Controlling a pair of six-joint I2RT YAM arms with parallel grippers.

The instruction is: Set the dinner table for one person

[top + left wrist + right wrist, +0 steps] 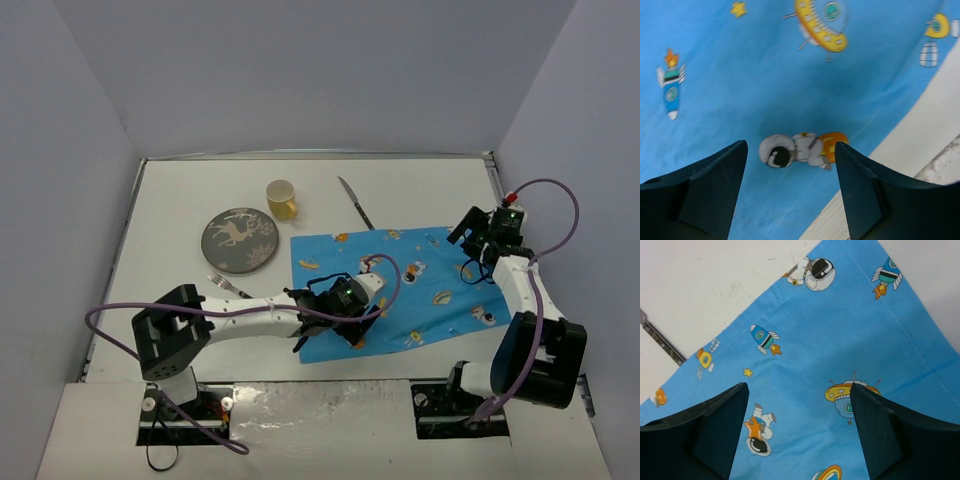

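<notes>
Dinner table spreads beneath both grippers, left gripper partly open and right gripper open, both empty above the blue placemat, whose laying looks finished; next, probably, reaching for the plate beyond the left gripper's left side.

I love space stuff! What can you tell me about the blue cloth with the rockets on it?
It is a blue cloth, a rectangle with a stitched hem, printed with rockets, astronauts, flying saucers and stars. It lies flat and a bit askew on the white table. The partly open left gripper hovers over its near left corner and the open right gripper over its far right part. A knife lies just beyond its far edge.
</notes>
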